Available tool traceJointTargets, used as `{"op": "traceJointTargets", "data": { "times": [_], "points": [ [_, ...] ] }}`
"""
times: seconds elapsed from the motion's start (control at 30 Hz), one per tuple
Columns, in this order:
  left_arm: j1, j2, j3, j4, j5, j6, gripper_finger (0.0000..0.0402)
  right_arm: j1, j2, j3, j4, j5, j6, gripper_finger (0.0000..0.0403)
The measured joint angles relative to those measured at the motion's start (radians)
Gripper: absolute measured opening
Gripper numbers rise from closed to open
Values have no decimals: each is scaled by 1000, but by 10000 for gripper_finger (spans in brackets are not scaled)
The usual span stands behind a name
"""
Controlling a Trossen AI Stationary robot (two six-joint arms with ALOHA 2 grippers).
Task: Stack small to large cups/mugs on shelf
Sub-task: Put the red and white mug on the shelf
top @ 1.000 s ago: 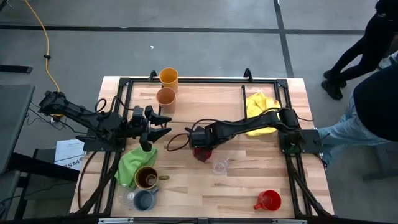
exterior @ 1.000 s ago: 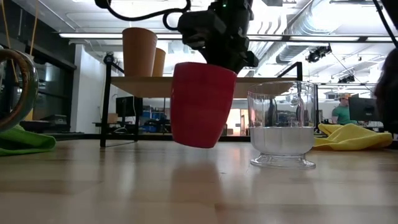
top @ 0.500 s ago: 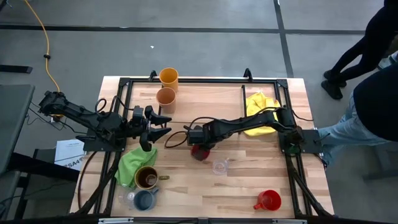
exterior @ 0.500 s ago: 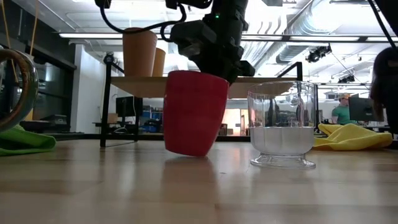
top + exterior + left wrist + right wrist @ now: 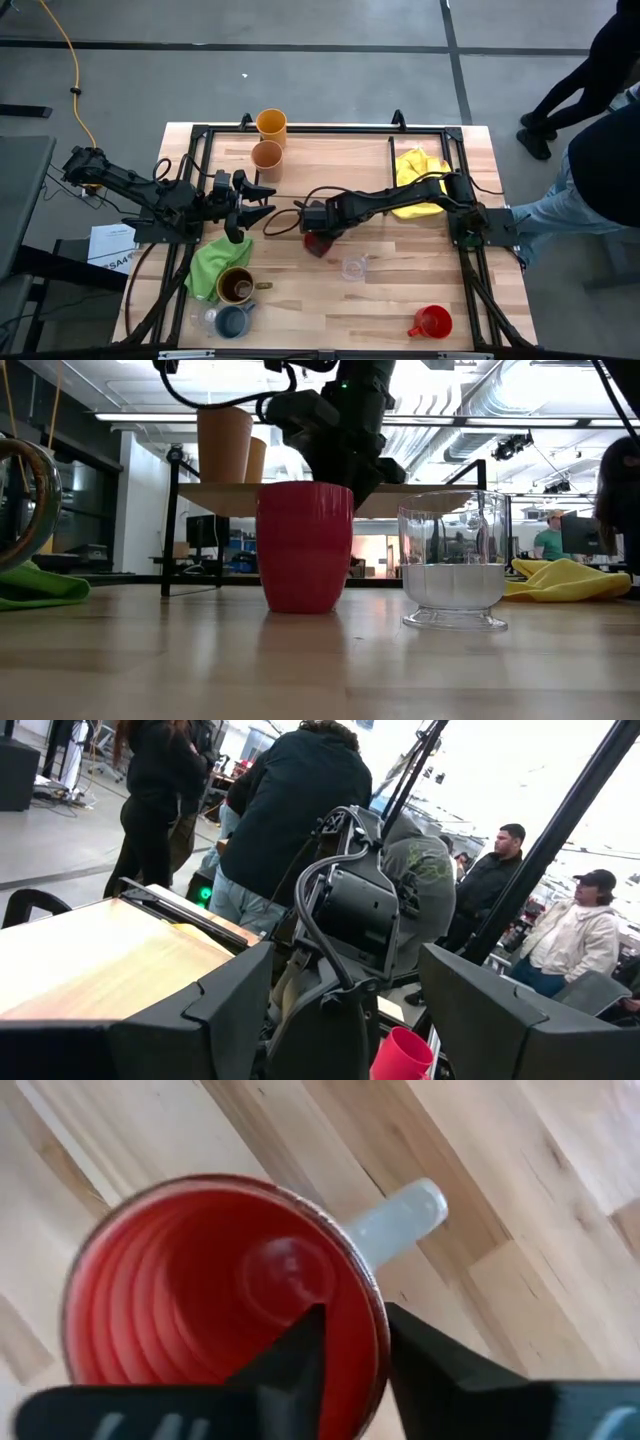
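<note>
A red mug (image 5: 303,548) stands upright on its base on the table, left of a clear glass (image 5: 453,560). My right gripper (image 5: 355,1350) points down over the mug's rim (image 5: 376,1330), one finger inside and one outside, with a narrow gap showing beside the inner finger. A yellow-orange cup (image 5: 223,445) and a tan cup (image 5: 256,460) stand on the shelf (image 5: 430,500) behind. My left gripper (image 5: 262,198) waits open at the table's left, level, holding nothing. My right gripper comes at the red mug from above, its fingers astride the wall a little along the rim from the pale handle (image 5: 400,1225). Whether either finger touches the wall, I cannot tell. The mug stands on the table on its own base.
A brown mug (image 5: 237,286), a blue-grey mug (image 5: 233,320) and a green cloth (image 5: 212,262) lie at the near left. Another red mug (image 5: 430,322) stands near right. A yellow cloth (image 5: 418,170) lies far right. A person (image 5: 600,150) stands by the right edge.
My right gripper has sunk a little and gone slightly toward the table's left with the red mug. The mug hung tilted and clear of the table; it now stands upright on its base.
</note>
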State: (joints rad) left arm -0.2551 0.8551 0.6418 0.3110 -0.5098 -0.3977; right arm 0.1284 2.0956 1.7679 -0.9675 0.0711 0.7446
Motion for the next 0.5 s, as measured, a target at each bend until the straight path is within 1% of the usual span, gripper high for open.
{"op": "traceJointTargets", "data": {
  "times": [0.13, 0.27, 0.4, 0.5],
  "points": [
    [0, 0, 0, 0, 0, 0, 241, 5, 0, 0, 30, 12, -8, 138],
    [0, 0, 0, 0, 0, 0, 241, 17, -15, 0, 33, 61, -61, 175],
    [0, 0, 0, -1, 0, 5, 241, 26, -76, 0, 6, 109, -137, 193],
    [0, 0, 0, -1, 0, 7, 241, 38, -144, 0, -35, 112, -223, 197]
  ]
}}
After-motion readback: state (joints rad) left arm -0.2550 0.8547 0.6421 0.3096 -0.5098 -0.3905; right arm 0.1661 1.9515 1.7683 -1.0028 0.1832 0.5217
